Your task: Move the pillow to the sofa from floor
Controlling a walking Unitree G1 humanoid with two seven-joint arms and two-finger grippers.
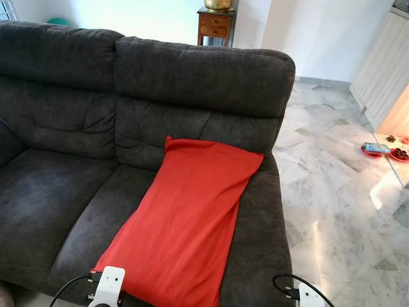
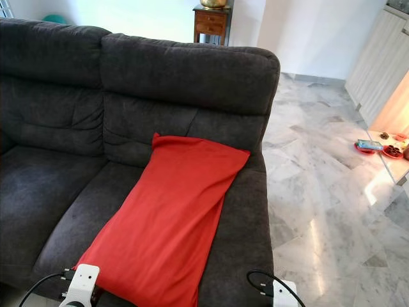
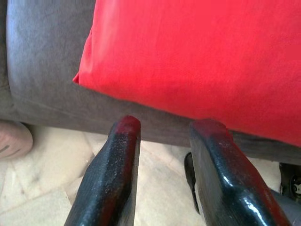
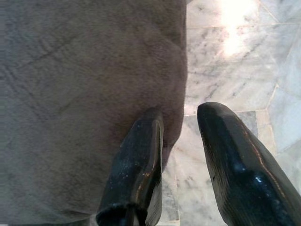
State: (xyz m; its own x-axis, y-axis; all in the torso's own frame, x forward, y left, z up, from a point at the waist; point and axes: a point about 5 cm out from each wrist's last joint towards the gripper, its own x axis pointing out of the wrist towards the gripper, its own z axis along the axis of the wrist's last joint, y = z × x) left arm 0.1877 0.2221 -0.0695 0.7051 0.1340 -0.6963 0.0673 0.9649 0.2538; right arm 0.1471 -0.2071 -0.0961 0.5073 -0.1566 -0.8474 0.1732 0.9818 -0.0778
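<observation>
Centre frame: one red pillow point(image 1: 185, 224) lying on one grey sofa point(image 1: 57, 128). Left claw point(image 3: 162, 129), spread and empty, just below pillow's lower edge; right claw point(image 4: 181, 115), spread, beside sofa's corner.

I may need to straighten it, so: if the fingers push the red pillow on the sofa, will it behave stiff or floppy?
Probably floppy: the red pillow lies flat and follows the sofa seat. Its smooth cover may slide on the fabric. It probably cannot roll.

The pillow point(image 1: 185, 227) lies on the sofa's point(image 1: 57, 192) right seat, far end against the backrest. A side table point(image 1: 215, 25) stands behind; a low table point(image 1: 401, 167), perhaps, sits far right.
</observation>
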